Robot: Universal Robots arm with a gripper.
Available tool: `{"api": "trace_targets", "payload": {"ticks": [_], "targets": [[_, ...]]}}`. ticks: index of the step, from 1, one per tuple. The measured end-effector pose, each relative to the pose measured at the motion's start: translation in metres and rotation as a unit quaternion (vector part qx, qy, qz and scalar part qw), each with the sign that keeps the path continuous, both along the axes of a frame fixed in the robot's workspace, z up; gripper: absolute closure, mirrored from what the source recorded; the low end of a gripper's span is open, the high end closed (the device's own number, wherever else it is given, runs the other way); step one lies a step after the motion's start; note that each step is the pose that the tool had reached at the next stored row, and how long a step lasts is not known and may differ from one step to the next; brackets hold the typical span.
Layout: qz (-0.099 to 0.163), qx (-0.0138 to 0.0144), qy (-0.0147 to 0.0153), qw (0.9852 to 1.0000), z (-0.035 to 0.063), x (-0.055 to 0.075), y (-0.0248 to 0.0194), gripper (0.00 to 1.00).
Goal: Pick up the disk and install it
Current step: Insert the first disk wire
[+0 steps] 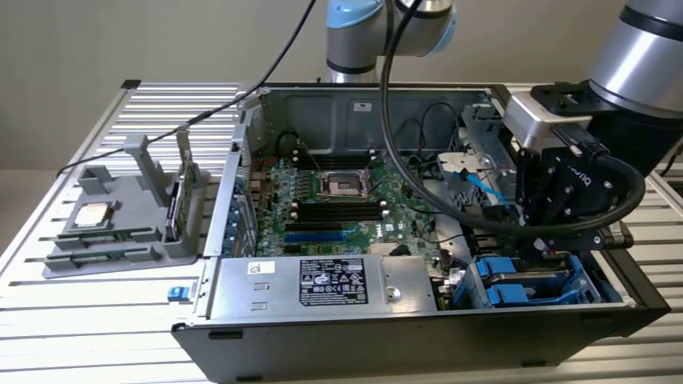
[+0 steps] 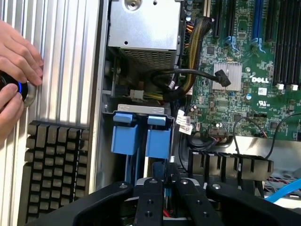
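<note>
- The disk (image 1: 530, 286), seen by its blue carrier frame, is seated in the drive bay at the front corner of the open computer case (image 1: 427, 336), on the exterior view's right.
- In the wrist view, the blue tabs of the disk (image 2: 141, 136) are seen directly ahead of the gripper (image 2: 165, 188).
- The gripper (image 1: 555, 248) is held just above the disk, nearly closed; a thin blue edge is seen between the fingers, but whether it is gripped cannot be told.
- As a judgement, the carrier should be pressed straight along the bay rails, without tilt, clear of the black cable (image 2: 188, 75).
- A person's hand (image 2: 16, 70) rests on a knob on the ribbed counter (image 2: 66, 61) beside the case.
</note>
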State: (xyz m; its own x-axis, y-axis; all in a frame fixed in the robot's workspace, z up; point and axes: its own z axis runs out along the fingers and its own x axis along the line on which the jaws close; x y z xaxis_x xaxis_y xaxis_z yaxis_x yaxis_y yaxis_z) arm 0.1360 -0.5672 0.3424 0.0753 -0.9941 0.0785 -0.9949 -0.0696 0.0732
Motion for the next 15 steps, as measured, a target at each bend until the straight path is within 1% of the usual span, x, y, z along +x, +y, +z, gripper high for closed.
{"api": "trace_targets", "payload": {"ticks": [5,10,15], "targets": [[0.001,0.0011,0.0001,1.0,-0.0019,0.0009,-0.0024,0.84],[0.001,0.003,0.0002,1.0,-0.0038,0.0011,-0.0036,0.84],[0.001,0.0057,0.0002,1.0,-0.0051,0.0013,-0.0041,0.84]]}}
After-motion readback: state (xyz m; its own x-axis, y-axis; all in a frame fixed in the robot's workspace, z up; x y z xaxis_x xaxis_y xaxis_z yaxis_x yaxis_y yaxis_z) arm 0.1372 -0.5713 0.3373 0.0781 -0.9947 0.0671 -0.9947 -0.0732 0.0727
